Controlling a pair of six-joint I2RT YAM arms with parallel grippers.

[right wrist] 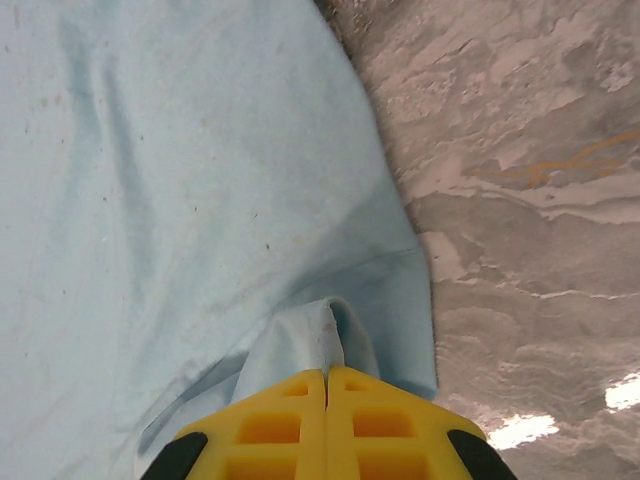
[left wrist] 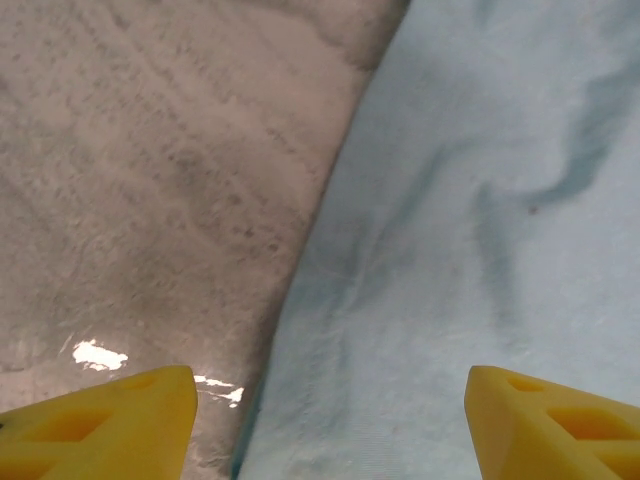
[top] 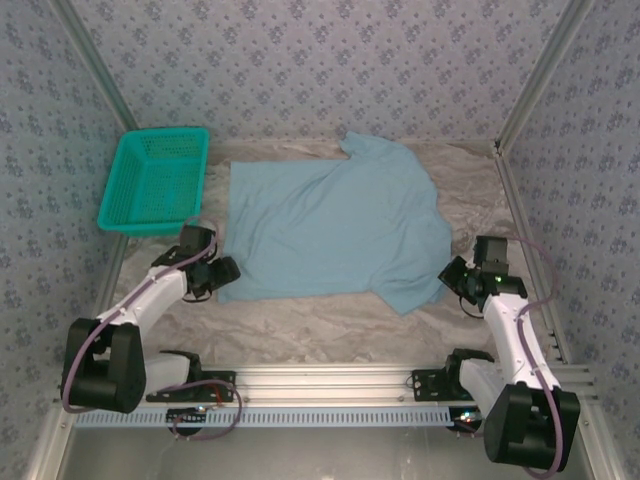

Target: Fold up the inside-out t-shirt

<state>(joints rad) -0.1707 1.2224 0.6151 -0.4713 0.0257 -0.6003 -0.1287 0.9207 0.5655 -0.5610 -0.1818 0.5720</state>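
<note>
Right end effector (right wrist: 327,372) clamped on t-shirt (right wrist: 180,200) corner; left end effector (left wrist: 330,400) apart over edge.
Grasp step, prob.; next: L must pinch hem.

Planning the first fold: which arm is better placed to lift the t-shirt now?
Right. The right pincer is shut on the t-shirt edge; the left pincer hangs open above the other edge.
</note>
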